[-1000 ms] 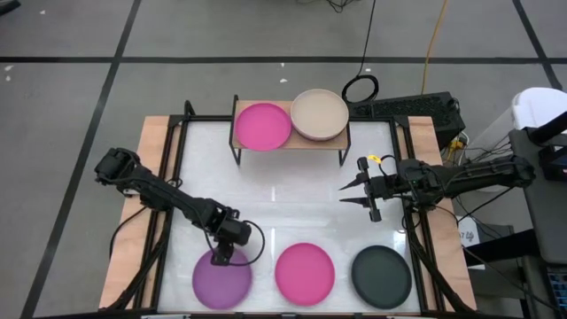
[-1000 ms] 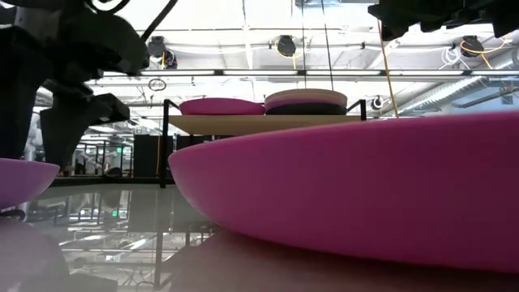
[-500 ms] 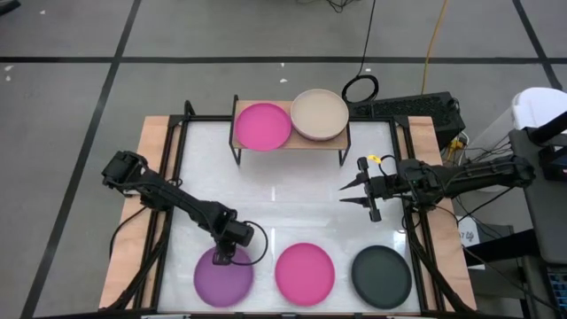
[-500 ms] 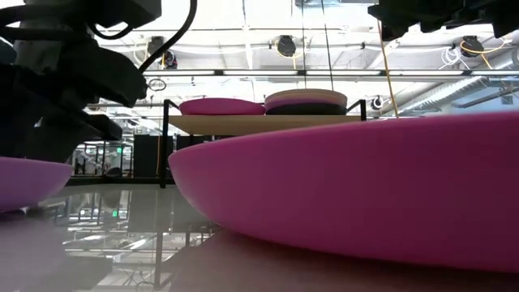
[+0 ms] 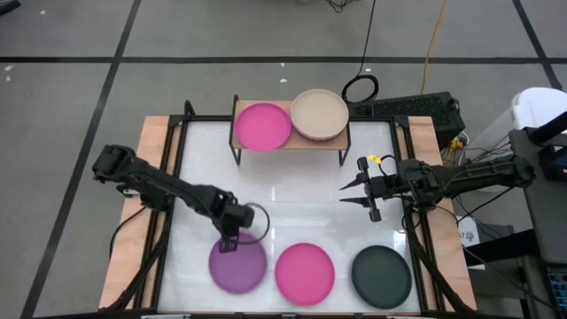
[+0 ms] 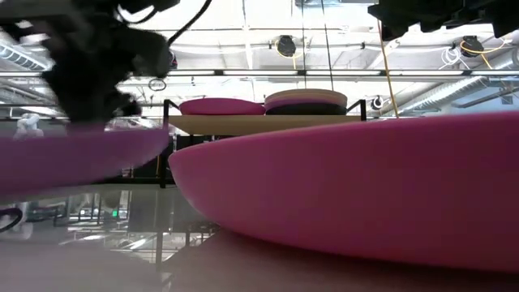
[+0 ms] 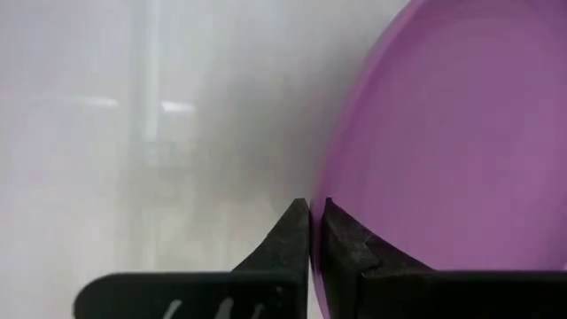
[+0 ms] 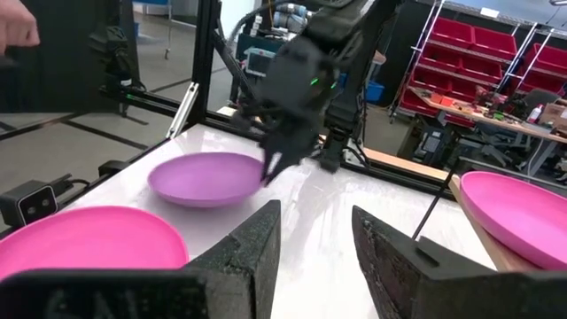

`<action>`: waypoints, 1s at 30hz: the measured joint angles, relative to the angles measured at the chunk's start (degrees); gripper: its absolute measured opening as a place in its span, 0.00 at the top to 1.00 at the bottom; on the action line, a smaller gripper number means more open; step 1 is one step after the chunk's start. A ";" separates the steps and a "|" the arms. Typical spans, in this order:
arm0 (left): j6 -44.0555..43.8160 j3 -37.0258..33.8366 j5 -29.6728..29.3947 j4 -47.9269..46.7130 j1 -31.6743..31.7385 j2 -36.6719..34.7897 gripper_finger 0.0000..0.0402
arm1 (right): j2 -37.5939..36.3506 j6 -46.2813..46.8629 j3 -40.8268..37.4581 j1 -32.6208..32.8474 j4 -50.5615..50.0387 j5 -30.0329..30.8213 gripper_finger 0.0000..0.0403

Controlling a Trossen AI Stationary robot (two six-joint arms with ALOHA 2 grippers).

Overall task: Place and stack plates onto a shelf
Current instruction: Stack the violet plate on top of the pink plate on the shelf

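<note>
My left gripper point(image 5: 232, 241) is shut on the far rim of a purple plate point(image 5: 237, 264) at the near left of the table. The plate also shows in the low view point(image 6: 73, 158) and the left wrist view point(image 7: 443, 133). My right gripper point(image 5: 345, 193) is open and empty above the table's right middle. The wooden shelf point(image 5: 292, 144) stands at the far edge. It carries a magenta plate point(image 5: 262, 126) and a beige plate point(image 5: 319, 115) stacked on a dark one point(image 6: 304, 109). A magenta plate point(image 5: 305, 273) and a dark grey plate point(image 5: 381, 276) lie near the front edge. My left gripper pinches the purple plate's rim point(image 7: 330, 232) between its two fingers, at the plate's far edge. The fingers come from above, slanting down. The plate is lifted clear of the table, about level, reaching from the fingers toward the near edge.
Black frame rails run along the table's left and right sides point(image 5: 177, 177). Bare white tabletop point(image 5: 292, 199) lies between the shelf and the front row of plates. A cable loop point(image 5: 360, 87) lies on the floor behind the shelf.
My left gripper has gone up and toward the table's right and far edges, still at the purple plate's far rim. The plate has come off the table and moved with it, nearer the magenta plate.
</note>
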 joint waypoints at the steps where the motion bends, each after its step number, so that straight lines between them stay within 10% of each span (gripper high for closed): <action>1: 0.00 0.00 -1.24 -0.11 0.97 -1.78 0.97 | 0.00 0.01 0.00 0.00 0.02 0.04 0.69; 15: -1.41 0.00 -11.13 6.70 20.69 -22.99 0.97 | 0.00 0.05 0.00 0.00 0.32 0.06 0.69; 30: 8.93 18.71 -2.52 3.46 38.36 -17.63 0.97 | 0.00 -0.32 0.00 0.00 0.90 0.10 0.69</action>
